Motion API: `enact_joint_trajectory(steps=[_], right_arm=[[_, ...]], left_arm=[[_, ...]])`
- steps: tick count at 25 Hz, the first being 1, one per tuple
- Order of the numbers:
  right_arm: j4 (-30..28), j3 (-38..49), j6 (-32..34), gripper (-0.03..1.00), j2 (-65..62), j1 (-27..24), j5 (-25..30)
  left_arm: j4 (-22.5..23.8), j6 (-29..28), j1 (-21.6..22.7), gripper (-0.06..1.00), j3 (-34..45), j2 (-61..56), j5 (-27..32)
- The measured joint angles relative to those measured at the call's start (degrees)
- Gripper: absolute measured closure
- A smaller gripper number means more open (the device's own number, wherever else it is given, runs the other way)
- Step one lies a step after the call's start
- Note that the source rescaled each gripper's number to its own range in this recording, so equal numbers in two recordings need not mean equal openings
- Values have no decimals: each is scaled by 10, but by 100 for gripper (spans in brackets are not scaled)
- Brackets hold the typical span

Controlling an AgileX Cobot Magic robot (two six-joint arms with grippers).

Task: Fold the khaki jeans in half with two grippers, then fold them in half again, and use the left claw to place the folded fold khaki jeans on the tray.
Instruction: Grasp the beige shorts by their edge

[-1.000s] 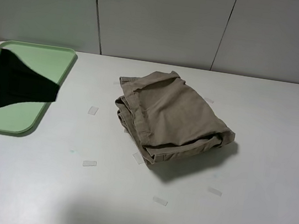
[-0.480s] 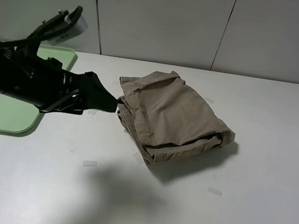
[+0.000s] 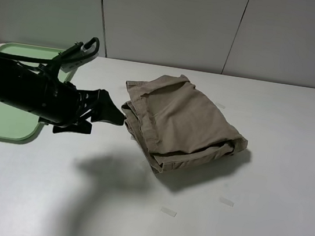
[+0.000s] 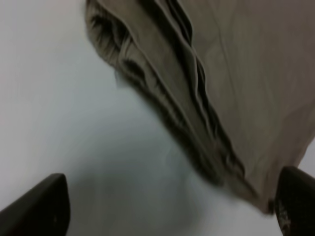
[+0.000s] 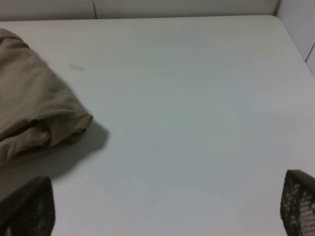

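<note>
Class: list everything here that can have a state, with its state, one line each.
khaki jeans, folded, lying on the table, off the tray.
tray, on the table, without the jeans.
left hand, open, beside the jeans' edge, holding nothing.
right hand, open, holding nothing.

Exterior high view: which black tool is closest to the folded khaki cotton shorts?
The left black tool, jaws open, at the left edge of the folded khaki cotton shorts; the right tool does not appear in that view at all.
</note>
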Motion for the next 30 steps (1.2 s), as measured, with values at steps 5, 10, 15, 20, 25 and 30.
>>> enact_joint_trajectory(steps=[5,10,15,20,25,30], right_arm=[[0,0,0,-3,0,0,0],[0,0,0,-3,0,0,0],[0,0,0,-3,0,0,0],[0,0,0,-3,0,0,0],[0,0,0,-3,0,0,0],[0,0,0,-3,0,0,0]], left_arm=[[-82,87,0,8,-37,65,31],[-85,94,0,8,-74,114,40],[-85,92,0,8,-95,150,59],[-85,88,0,8,-110,186,61],[-85,87,-1,8,-148,234,69],[-85,85,-13,8,-205,272,78]])
